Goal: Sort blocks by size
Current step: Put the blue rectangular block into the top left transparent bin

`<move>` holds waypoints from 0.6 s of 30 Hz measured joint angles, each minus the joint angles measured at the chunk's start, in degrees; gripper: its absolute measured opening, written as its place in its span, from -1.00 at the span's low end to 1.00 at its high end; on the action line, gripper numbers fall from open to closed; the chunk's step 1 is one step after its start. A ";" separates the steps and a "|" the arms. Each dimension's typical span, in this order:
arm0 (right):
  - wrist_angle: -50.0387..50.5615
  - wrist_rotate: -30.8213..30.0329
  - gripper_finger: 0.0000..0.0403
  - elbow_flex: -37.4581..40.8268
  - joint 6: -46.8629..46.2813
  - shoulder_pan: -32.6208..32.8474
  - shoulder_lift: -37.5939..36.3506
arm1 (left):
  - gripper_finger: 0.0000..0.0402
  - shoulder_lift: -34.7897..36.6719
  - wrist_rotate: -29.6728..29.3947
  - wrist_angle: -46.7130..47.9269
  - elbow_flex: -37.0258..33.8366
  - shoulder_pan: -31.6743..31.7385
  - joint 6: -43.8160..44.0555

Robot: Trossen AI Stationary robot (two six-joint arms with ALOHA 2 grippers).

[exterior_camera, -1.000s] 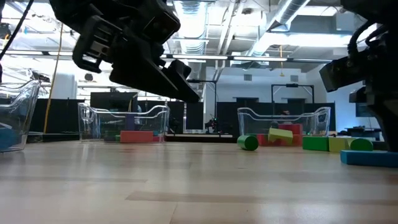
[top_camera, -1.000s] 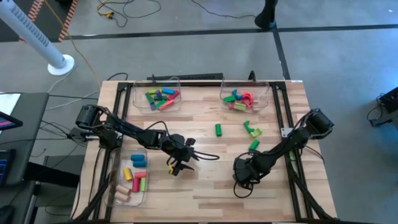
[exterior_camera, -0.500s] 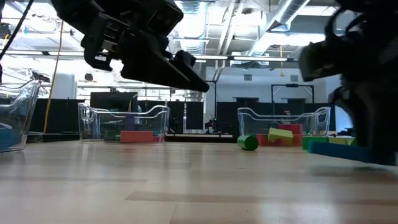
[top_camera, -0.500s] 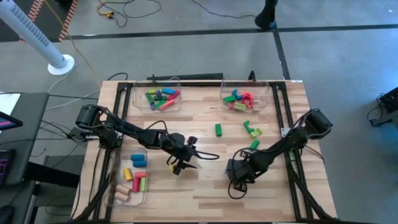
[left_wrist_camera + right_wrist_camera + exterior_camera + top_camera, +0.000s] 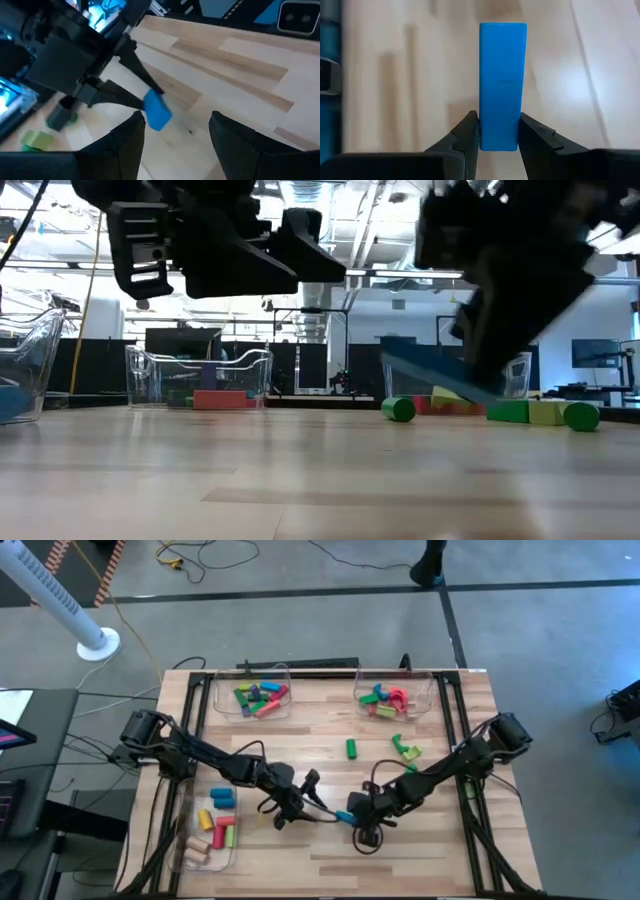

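Observation:
My right gripper is near the table's middle, toward the near side, shut on a blue bar block. The bar also shows in the high view and the low view. My left gripper is open just left of the bar. In the left wrist view its two fingers stand wide apart with the bar's free end ahead of them, not touching. Loose green blocks and green and yellow ones lie on the table at the far right. My right gripper pinches the blue bar's two long sides between its two fingers, at one end. The bar sticks out beyond the fingertips, in line with them, toward the table's left. It is clear of the table and tilted in the low view.
Two clear bins with blocks stand at the far edge, one left and one right. A third bin with blocks stands at the near left. A green cylinder and more blocks lie behind the grippers.
My right gripper has gone toward the table's left with the blue bar. The bar lay low by the table a second ago and is now lifted clear and tilted, close to my left gripper. My left gripper has shifted slightly toward the bar and stays open.

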State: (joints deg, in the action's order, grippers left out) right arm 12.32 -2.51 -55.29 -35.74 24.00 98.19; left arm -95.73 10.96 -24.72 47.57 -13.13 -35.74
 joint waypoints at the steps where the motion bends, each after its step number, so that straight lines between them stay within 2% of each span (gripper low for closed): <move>1: -1.80 0.61 -0.30 0.00 0.60 -0.37 0.00 | 0.06 0.01 -0.57 -0.23 0.00 -0.27 -0.93; 6: -8.09 1.89 -0.30 -0.37 3.44 -2.19 -0.02 | 0.06 0.01 -2.85 -0.80 0.02 -1.20 -3.96; 18: -8.59 3.94 -0.30 -6.77 10.57 -4.68 -0.11 | 0.00 0.01 -3.39 -2.23 0.04 -1.68 -5.86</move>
State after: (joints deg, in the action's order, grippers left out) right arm 3.73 1.43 -62.06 -25.17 19.32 98.08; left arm -95.72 7.56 -26.95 47.62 -14.81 -41.60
